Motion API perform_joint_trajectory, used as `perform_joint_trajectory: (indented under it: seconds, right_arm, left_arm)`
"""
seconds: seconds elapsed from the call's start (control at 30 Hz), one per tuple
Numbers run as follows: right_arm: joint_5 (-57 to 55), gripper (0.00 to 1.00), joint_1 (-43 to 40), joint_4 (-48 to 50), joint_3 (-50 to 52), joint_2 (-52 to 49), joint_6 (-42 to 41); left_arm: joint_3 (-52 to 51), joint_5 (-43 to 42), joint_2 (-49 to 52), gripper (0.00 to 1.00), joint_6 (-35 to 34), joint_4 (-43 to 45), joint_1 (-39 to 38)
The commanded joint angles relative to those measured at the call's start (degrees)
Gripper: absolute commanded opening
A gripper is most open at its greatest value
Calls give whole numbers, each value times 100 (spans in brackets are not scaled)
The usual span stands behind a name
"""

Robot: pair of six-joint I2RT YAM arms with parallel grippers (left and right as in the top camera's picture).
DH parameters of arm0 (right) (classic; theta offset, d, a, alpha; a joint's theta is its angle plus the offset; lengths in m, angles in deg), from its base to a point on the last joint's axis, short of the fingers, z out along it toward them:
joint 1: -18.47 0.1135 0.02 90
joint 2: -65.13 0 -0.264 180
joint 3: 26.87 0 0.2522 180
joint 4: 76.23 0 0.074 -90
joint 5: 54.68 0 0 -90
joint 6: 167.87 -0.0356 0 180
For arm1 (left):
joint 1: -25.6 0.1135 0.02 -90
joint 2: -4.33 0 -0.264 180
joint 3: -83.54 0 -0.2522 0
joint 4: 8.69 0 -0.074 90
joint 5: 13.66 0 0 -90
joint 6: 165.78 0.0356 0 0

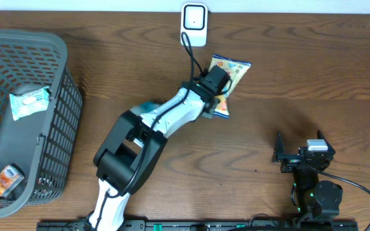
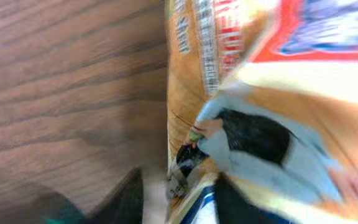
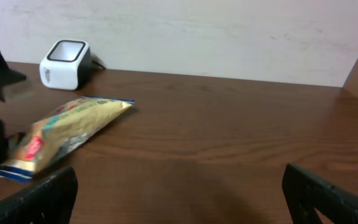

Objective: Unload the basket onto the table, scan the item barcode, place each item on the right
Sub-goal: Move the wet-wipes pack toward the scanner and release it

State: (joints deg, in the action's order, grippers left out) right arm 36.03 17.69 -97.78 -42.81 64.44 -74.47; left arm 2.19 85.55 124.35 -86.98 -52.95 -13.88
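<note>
Covering snack bag (image 1: 235,69) end, left arm (image 1: 172,112), print blurred

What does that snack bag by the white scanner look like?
The snack bag is a crinkly, shiny, foil-looking pouch, yellow-orange with red and blue print. It lies flat on the wooden table, close to the white scanner but not touching it. The left gripper is at its end nearer the robot; whether it grips is unclear.
</note>
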Motion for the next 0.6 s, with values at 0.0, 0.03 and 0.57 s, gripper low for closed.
perform_joint_trajectory:
  seconds: [0.0, 0.03, 0.57]
  right_arm:
    - [31, 99, 39, 11, 24, 28, 52]
    - [31, 99, 39, 11, 24, 28, 52]
    - [28, 99, 39, 11, 24, 28, 52]
  left_arm:
    - [-20, 48, -671, 69, -9, 74, -133]
    - [-20, 48, -826, 75, 44, 107, -151]
    - [-20, 74, -3941, 98, 188, 42, 1519]
